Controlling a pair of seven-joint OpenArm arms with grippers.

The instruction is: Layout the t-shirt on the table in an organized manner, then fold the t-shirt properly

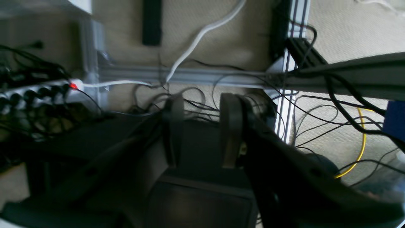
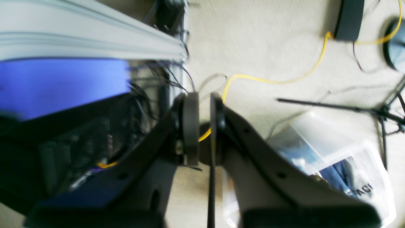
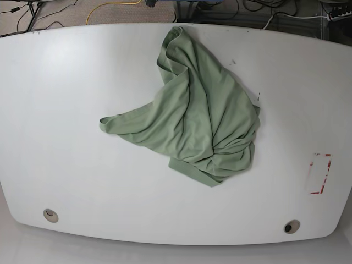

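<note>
Layout has not begun, I judge: the sage-green t-shirt point(image 3: 192, 115) lies crumpled just right of the white table's point(image 3: 66, 110) centre, one corner trailing toward nine o'clock. Left gripper point(image 1: 202, 129) stands partly open, empty; right gripper point(image 2: 202, 126) is nearly closed, empty. Both face the floor, off-table. Next: reach in and grasp two edges.

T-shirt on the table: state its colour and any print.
The t-shirt is plain sage green, no print; base view.
</note>
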